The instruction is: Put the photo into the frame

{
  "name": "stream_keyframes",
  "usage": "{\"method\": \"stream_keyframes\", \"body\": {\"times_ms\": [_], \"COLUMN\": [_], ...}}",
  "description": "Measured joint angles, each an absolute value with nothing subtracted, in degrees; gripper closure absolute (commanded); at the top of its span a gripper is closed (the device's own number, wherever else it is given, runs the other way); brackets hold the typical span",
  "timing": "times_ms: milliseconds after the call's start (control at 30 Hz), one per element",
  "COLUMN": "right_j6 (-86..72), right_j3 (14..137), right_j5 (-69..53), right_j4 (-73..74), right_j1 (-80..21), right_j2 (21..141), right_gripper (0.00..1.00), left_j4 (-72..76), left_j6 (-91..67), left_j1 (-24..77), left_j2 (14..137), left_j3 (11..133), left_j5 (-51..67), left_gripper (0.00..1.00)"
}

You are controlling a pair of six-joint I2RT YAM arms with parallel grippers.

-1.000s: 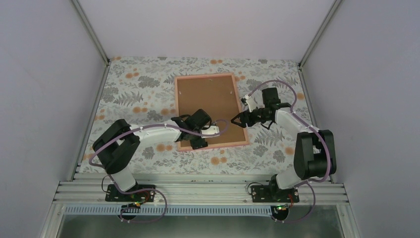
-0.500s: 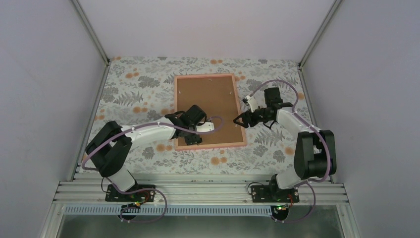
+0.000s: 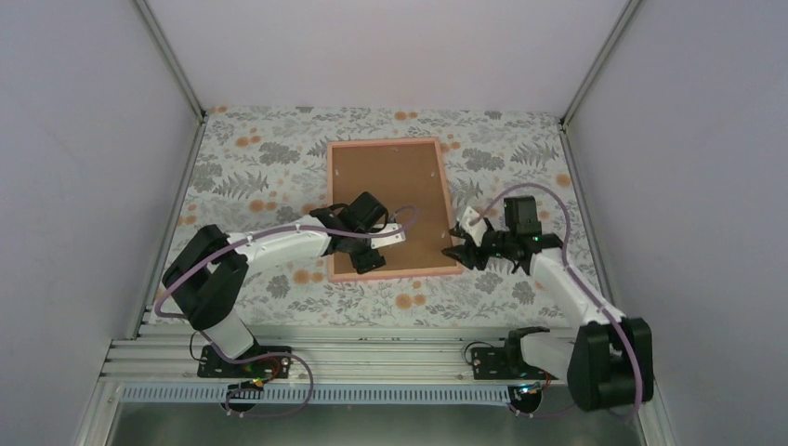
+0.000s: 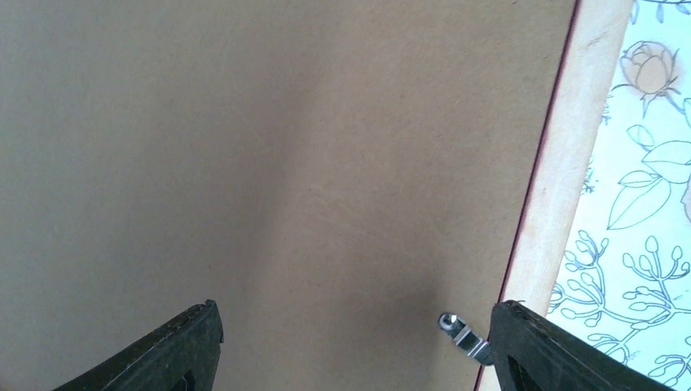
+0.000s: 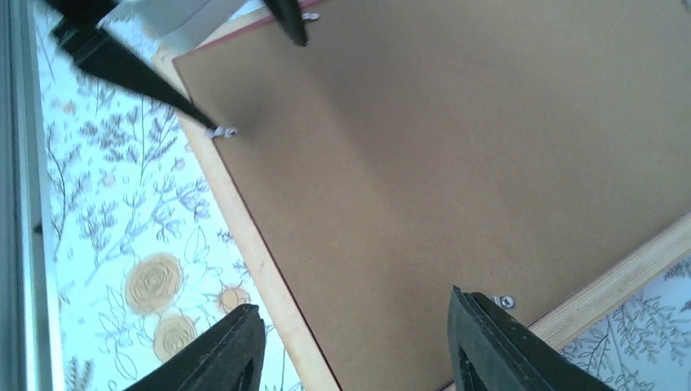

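From the top view, the pink picture frame (image 3: 383, 141) lies flat on the floral surface (image 3: 260, 167). It sits near the middle, a little toward 12 o'clock, with its long sides running from 12 to 6. A brown backing board (image 3: 390, 186) fills it edge to edge.

My left gripper (image 3: 370, 253) is over the frame's 7 o'clock corner, with the arm reaching in from 8 o'clock. On the left wrist view its two black fingers (image 4: 191, 342) stand wide apart with nothing between them, only bare board below. The gripper is open and holds nothing. A small metal tab (image 4: 460, 332) sits on the board just beside the finger at 5 o'clock in that view. The pale inner face of the frame runs past it, and the flowered cloth shows beyond.

My right gripper (image 3: 457, 246) is at the frame's 5 o'clock corner. On the right wrist view its fingers (image 5: 232, 350) are also spread, gripping nothing, with that corner of the frame between and below them. I cannot tell whether the tips touch the board. Another tab shows at 5 o'clock there, and the left gripper's dark fingers show at 11 o'clock.
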State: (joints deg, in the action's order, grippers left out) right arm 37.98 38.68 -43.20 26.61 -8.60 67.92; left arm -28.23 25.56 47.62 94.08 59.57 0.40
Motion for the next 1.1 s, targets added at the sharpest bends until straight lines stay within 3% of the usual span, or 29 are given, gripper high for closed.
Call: {"method": "stream_keyframes", "body": {"times_ms": [233,533,800,1100], "right_j6": [52.27,55.77,57.54,58.94], "right_j3": [29.80,28.12,27.16,27.24], "right_j5": [-41.23,-34.35,-30.89,-27.92], "right_j4": [21.78,11.90,6.37,3.22], "right_j1": [-16.21,-29.15,-32.99,-33.39], "right_j2": [61.98,69.58,75.00,80.05], "right_gripper": [0.47,0.49,0.50,0.67], "left_j4": [-28.40,-28.47,-28.86,-29.30], "left_j6": [21.91,19.86,19.64,19.66], "left_j1": [46.11,46.13,46.78,47.29], "left_j2": [94.26,95.44,95.88,96.29], "left_j3": [59.57,59.24,58.70,57.69], "left_j5": [2.04,2.37,2.17,1.02], "left_gripper": [0.18,0.16,0.15,0.15]}}
